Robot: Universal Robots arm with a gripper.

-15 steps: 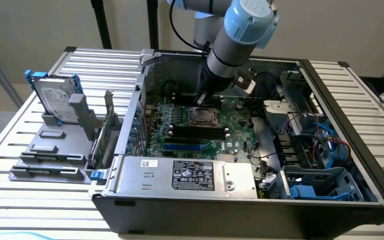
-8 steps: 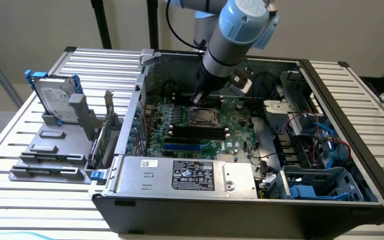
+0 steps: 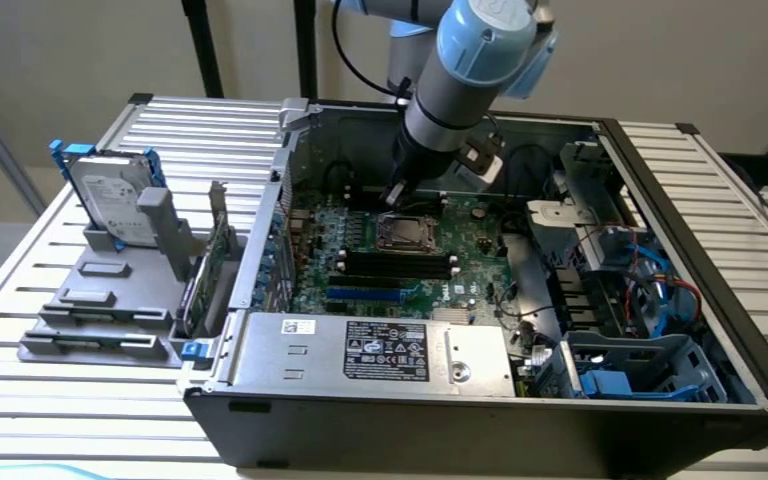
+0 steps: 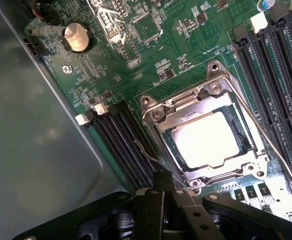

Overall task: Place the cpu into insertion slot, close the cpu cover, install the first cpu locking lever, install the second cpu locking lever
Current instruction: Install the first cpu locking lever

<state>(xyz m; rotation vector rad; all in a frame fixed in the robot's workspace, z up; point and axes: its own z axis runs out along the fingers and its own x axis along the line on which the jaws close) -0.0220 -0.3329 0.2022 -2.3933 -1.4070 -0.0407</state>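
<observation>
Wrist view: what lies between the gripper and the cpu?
The wrist view shows the silvery frame edge of the closed cpu cover and a thin wire lever lying between the shut gripper and the cpu.

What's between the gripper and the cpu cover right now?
Only the thin lever wire. The shut gripper hangs just off the edge of the cpu cover, which lies flat over the cpu. A thin lever wire runs close by the gripper.
</observation>
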